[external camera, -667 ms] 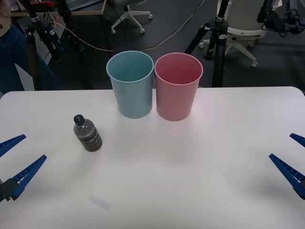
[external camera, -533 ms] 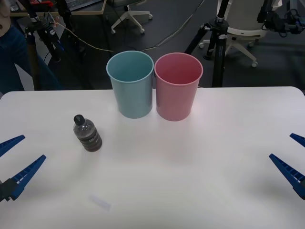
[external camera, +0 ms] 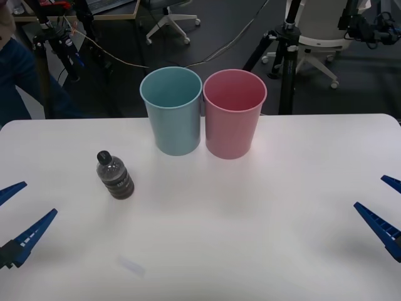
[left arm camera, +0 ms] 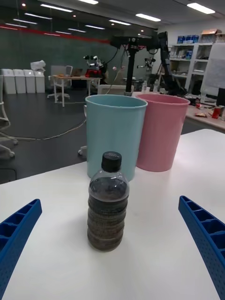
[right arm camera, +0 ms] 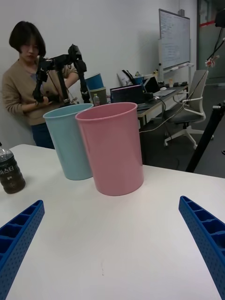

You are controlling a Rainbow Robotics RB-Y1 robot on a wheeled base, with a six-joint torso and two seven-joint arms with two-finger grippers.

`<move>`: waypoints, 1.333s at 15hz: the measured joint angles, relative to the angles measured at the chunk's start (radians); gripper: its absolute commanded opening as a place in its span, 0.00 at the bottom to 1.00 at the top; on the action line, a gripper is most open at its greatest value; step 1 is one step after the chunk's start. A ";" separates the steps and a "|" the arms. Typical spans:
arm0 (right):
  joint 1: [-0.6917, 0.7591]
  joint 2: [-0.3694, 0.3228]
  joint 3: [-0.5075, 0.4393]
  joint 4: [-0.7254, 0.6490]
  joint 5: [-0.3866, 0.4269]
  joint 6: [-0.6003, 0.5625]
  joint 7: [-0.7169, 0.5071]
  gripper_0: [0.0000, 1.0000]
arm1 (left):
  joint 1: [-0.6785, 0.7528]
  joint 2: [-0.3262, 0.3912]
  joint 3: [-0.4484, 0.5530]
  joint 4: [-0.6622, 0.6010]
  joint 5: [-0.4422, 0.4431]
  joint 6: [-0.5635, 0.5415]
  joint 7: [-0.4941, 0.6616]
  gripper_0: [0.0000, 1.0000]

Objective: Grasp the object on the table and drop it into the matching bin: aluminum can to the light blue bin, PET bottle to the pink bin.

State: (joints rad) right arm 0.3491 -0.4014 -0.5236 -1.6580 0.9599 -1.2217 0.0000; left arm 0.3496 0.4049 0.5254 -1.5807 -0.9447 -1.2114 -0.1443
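Your bottle (external camera: 114,175) stands upright on the table (external camera: 250,213), left of the blue bin (external camera: 171,110) and pink bin (external camera: 234,113); both grippers, left (external camera: 17,216) and right (external camera: 388,210), hover spread wide at the table's edges

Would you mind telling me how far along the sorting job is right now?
Nothing is done yet: the small clear plastic bottle with a black cap stands untouched on the white table. The left gripper and right gripper hover open near the table's edges. Grasping and dropping it into the tall pink plastic bin remain.

A robotics lab or office; camera tripods (external camera: 285,56), swivel chairs (external camera: 319,37), a whiteboard (right arm camera: 174,40), shelving (left arm camera: 190,61), laptop-strewn desks (right arm camera: 145,101).
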 measured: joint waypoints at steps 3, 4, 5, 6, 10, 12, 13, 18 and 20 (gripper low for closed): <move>0.000 0.000 0.000 0.000 0.000 0.000 0.000 1.00 | -0.016 0.000 -0.031 0.053 0.007 0.001 -0.059 1.00; 0.000 0.000 0.000 0.000 0.000 0.000 0.000 1.00 | -0.016 0.000 -0.044 0.058 0.009 0.003 -0.063 1.00; 0.000 0.000 0.000 0.000 0.000 0.000 0.000 1.00 | -0.019 0.000 -0.066 0.068 0.013 0.004 -0.070 1.00; 0.000 0.000 0.000 0.000 0.000 0.000 0.000 1.00 | -0.026 0.000 -0.087 0.084 0.016 0.005 -0.078 1.00; 0.000 0.000 0.000 0.000 0.000 0.000 0.000 1.00 | -0.075 0.005 -0.129 0.144 0.018 0.006 -0.111 1.00; 0.000 0.000 0.000 0.000 0.000 0.000 0.000 1.00 | -0.116 0.012 -0.141 0.204 0.018 0.006 -0.158 1.00; 0.000 0.000 0.000 0.000 0.000 0.000 0.000 1.00 | -0.138 0.020 -0.149 0.238 0.019 0.005 -0.171 1.00; 0.000 0.000 0.000 0.000 0.000 0.000 0.000 1.00 | -0.188 0.028 -0.190 0.298 0.021 0.032 -0.201 1.00; 0.000 0.000 0.000 0.000 0.000 0.000 0.000 1.00 | -0.194 0.028 -0.211 0.298 0.021 0.065 -0.214 1.00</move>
State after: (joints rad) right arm 0.3491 -0.4014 -0.5236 -1.6580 0.9599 -1.2217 0.0000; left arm 0.1552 0.4326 0.3146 -1.2823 -0.9234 -1.1461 -0.3588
